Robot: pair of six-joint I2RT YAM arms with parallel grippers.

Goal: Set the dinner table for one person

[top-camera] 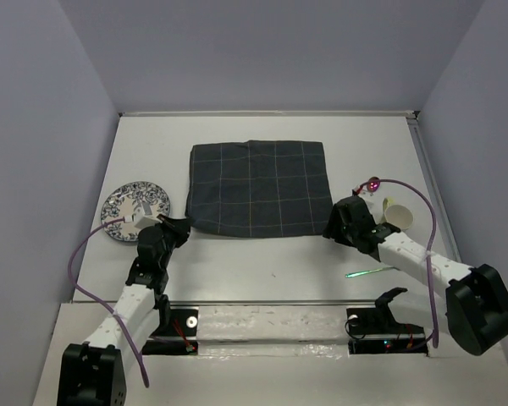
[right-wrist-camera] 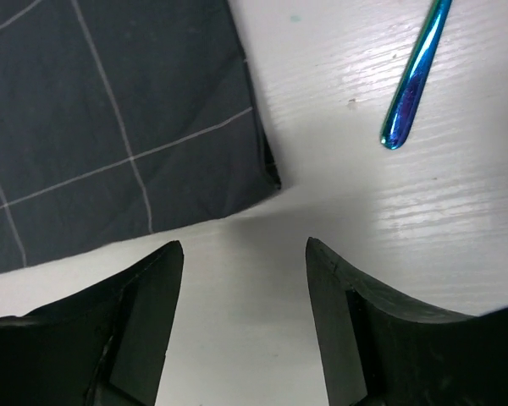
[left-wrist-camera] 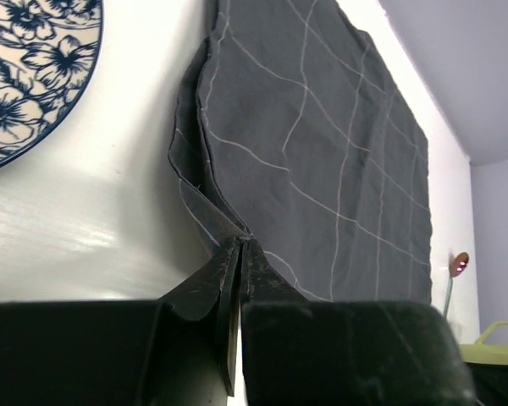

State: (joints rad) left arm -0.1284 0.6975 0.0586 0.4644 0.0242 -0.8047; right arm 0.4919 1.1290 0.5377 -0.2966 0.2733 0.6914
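**1. Overhead view.** Only this view gives me the whole table (top-camera: 237, 262). It is a flat white rectangle that fills the enclosure floor, and everything else lies on it. The mat (top-camera: 258, 188), dark with a pale check, lies at mid-table. A plate (top-camera: 135, 210) lies near the mat's left edge. A pale cup (top-camera: 398, 217) and a pink-tipped utensil (top-camera: 373, 183) lie to the mat's right. A green utensil (top-camera: 368, 272) lies closer to the arm bases. The left gripper (top-camera: 183, 225) is at the mat's near left corner and the right gripper (top-camera: 334, 222) is at its near right corner. I cannot read either gripper's jaw state from here.

**2. Left wrist view.** Only this view shows the left jaws closed to a thin slit, with the mat's corner fold running into the tips. The plate's blue flower pattern is plain here.

**3. Right wrist view.** Only this view shows the right jaws well apart and gripping nothing. They are over bare table just off the mat's corner. The green utensil appears iridescent blue-green here.

**4. Table surface.** Close up, the white surface shows a faint grain, glare and a few small specks.
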